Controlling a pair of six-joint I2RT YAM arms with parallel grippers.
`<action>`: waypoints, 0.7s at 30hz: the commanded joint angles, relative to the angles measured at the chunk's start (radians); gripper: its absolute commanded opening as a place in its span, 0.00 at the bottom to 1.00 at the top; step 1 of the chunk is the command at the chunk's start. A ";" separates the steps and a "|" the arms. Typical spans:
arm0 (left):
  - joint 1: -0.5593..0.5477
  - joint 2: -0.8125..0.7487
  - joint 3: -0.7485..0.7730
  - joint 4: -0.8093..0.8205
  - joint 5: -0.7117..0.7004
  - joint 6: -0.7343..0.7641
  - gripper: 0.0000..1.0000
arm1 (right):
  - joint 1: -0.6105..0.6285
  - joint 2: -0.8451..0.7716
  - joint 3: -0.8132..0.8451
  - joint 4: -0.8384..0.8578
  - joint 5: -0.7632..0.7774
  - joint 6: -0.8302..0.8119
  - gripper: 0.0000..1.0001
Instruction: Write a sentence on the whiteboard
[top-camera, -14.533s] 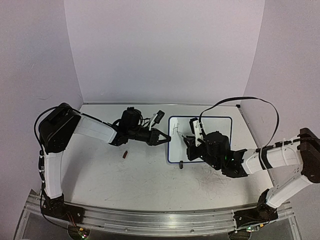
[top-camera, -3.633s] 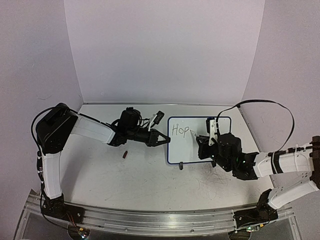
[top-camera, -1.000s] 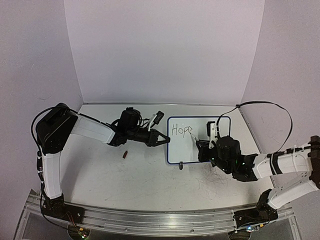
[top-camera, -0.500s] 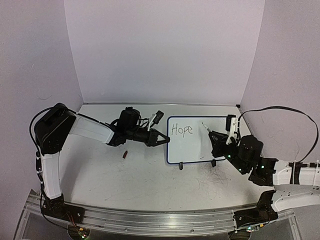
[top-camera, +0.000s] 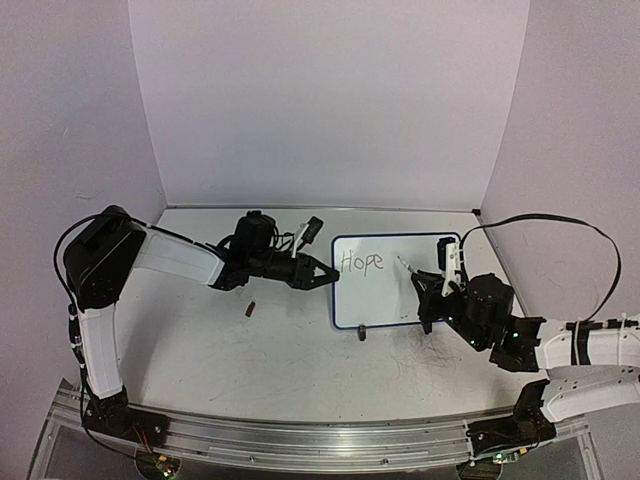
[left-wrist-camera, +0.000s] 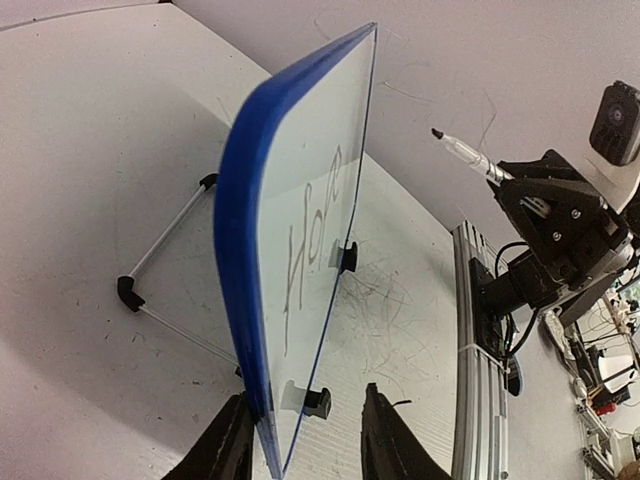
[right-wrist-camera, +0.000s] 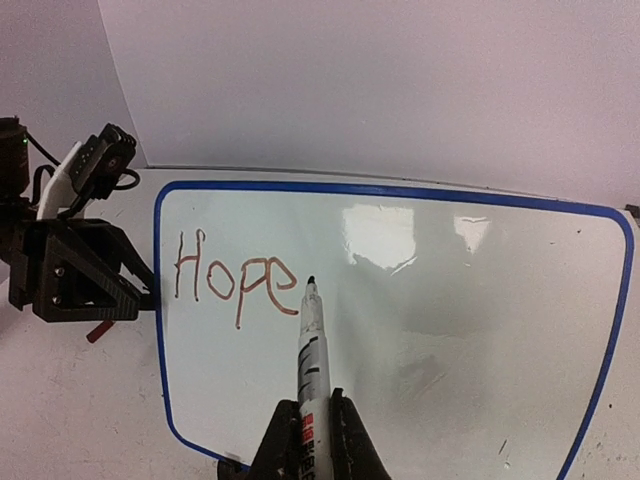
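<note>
Scuffed white tabletop (top-camera: 290, 350) underneath. Clamped in right gripper (right-wrist-camera: 310, 440): white black-tipped marker (right-wrist-camera: 311, 370), tip ahead, lifted off small blue-framed whiteboard (right-wrist-camera: 450, 330). Left gripper (left-wrist-camera: 300, 445) parted, astride its edge. Of the dark handwritten sentence (right-wrist-camera: 235, 280), only "Hope" written; remainder probably still to do.

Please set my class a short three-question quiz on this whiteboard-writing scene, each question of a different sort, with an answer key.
1. True or false: the tip of the marker is pressed against the whiteboard.
2. Multiple choice: the written word on the whiteboard reads A) Hope, B) Help, C) Home.
3. Short answer: which gripper grips the marker?

Key
1. False. In the left wrist view the tip hangs in the air, clear of the board's face.
2. A.
3. The right gripper, its fingers closed on the marker's barrel.
</note>
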 joint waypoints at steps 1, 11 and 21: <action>0.016 -0.043 0.012 0.018 0.000 -0.016 0.40 | -0.002 -0.049 -0.027 0.081 0.022 -0.021 0.00; 0.026 0.013 0.068 0.030 0.014 -0.037 0.35 | -0.002 -0.065 -0.038 0.088 0.038 -0.030 0.00; 0.025 0.070 0.122 0.049 0.050 -0.041 0.25 | -0.001 -0.055 -0.033 0.090 0.025 -0.034 0.02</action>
